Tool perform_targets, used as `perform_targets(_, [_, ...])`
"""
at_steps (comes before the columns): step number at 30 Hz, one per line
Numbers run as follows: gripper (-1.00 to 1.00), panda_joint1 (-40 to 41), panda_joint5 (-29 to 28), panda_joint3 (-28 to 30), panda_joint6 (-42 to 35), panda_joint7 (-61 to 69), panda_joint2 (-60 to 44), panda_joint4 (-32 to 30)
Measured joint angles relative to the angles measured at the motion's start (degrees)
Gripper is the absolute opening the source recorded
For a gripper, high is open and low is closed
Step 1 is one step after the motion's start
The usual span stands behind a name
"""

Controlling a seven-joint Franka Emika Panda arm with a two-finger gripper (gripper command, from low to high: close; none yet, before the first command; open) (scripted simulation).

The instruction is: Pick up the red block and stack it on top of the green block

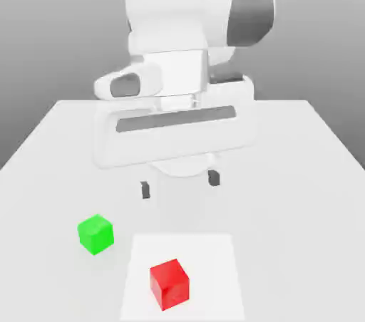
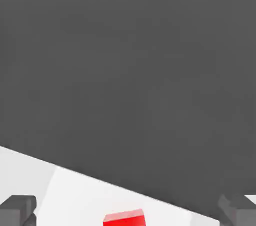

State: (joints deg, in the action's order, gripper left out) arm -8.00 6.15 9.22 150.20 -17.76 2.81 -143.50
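The red block (image 1: 170, 283) rests on a lighter white patch of the table near the front, and its top face also appears in the hand view (image 2: 124, 218). The green block (image 1: 95, 234) sits on the table to the exterior view's left of the red one, a little further back, and apart from it. My gripper (image 1: 180, 184) hangs above the table behind both blocks. It is open, its two dark fingertips (image 1: 145, 189) spread wide with nothing between them. In the hand view the fingertips (image 2: 17, 210) flank the red block at a distance.
The white table (image 1: 299, 192) stretches around the blocks, with a lighter rectangular patch (image 1: 214, 256) at the front under the red block. The arm's bulky white body (image 1: 178, 50) rises behind the gripper. Grey floor lies beyond the table's edge (image 2: 125, 70).
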Motion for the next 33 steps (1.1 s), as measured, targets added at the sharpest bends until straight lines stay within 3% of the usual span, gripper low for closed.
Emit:
perform_targets(5, [0.00,0.8,-2.0,0.0,4.6,4.2,-10.0,-2.8])
perform_targets(10, [0.00,2.6,0.7,-2.3,12.6,7.3,-20.3,-2.0])
perform_targets(11, [-1.00,3.1,1.3,-3.0,14.0,7.7,-22.0,-1.7])
perform_targets(18, [-1.00,3.3,1.3,-3.1,14.2,7.7,-22.2,-1.7])
perform_targets(23, [-1.00,2.1,-2.4,-1.1,6.7,5.0,-13.3,-3.2])
perform_targets(29, [-1.00,13.4,-10.1,5.0,3.4,16.8,-1.5,-11.1])
perform_targets(33, [-1.00,17.0,-13.5,8.9,2.6,27.6,5.5,-17.2])
